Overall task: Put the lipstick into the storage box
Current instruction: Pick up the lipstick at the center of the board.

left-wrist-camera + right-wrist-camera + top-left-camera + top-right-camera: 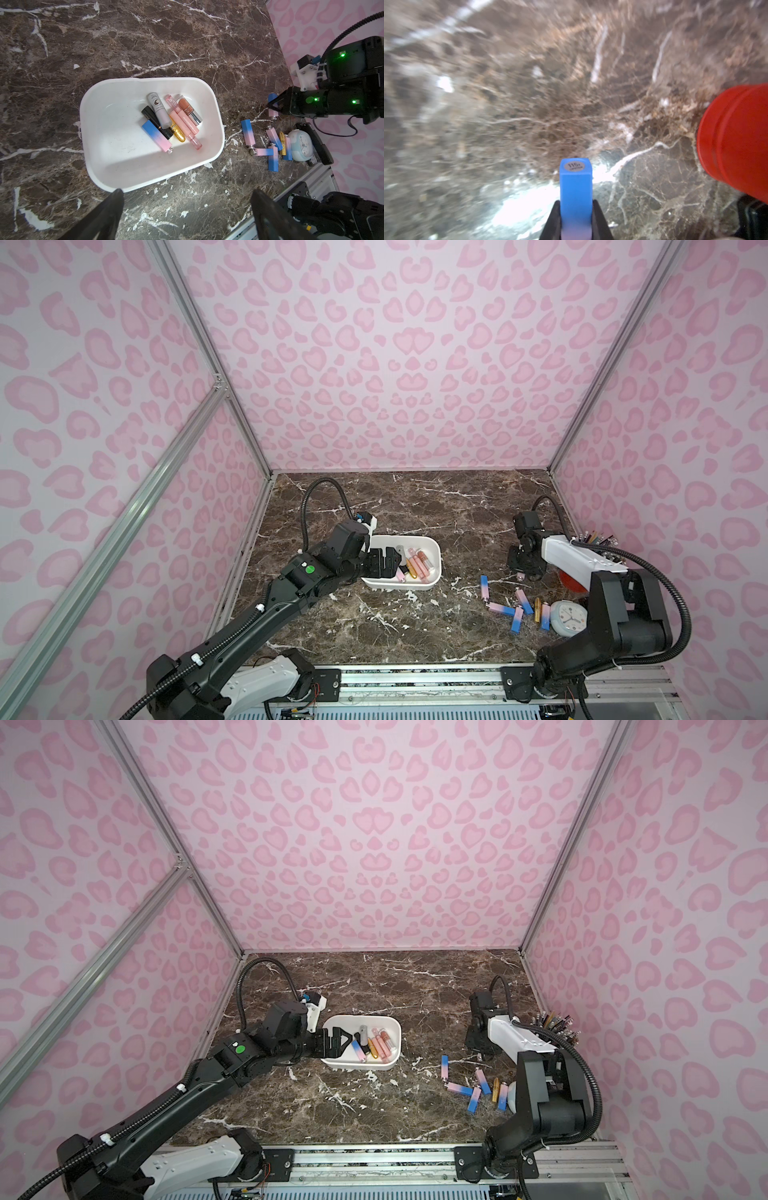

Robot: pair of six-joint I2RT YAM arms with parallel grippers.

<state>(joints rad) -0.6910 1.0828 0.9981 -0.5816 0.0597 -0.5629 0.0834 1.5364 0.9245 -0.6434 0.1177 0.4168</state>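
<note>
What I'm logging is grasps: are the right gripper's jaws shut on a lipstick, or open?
Shut on the blue-to-pink lipstick: in the right wrist view, both jaws of the right gripper press against its sides.

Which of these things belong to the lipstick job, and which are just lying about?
Belong to the job:
storage box
lipsticks already in it
blue-pink lipstick held in the right gripper
loose lipsticks lying outside the box

Just lying about:
red cup of pencils
alarm clock
</note>
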